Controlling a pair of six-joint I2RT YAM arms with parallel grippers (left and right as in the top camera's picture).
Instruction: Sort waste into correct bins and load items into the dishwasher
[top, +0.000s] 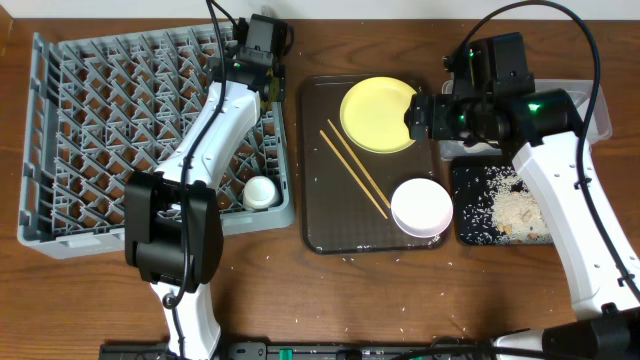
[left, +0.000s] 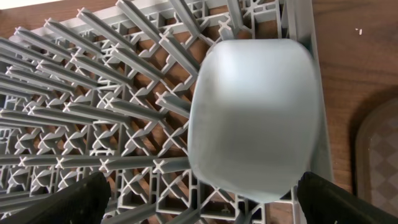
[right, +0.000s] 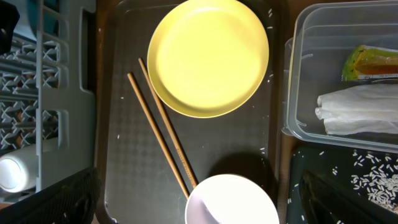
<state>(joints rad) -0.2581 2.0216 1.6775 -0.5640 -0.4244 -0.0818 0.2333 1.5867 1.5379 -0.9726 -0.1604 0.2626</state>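
Pegs (left: 74, 112) in the grey rack (left: 300, 37) keep the light blue bowl (left: 255, 118) from sliding. The left gripper (left: 208, 190) hangs over it, fingers (left: 68, 202) apart. The right gripper (right: 199, 186), fingers apart too, hangs over the yellow plate (right: 208, 56), maybe to grab it.

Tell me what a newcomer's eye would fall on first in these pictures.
The bright yellow plate stands out first, at the top of the dark brown tray mid-table. Next comes the big grey dish rack on the left, and the light blue bowl that fills the left wrist view over the rack's edge. On the right, white rice scraps lie scattered over the black tray.
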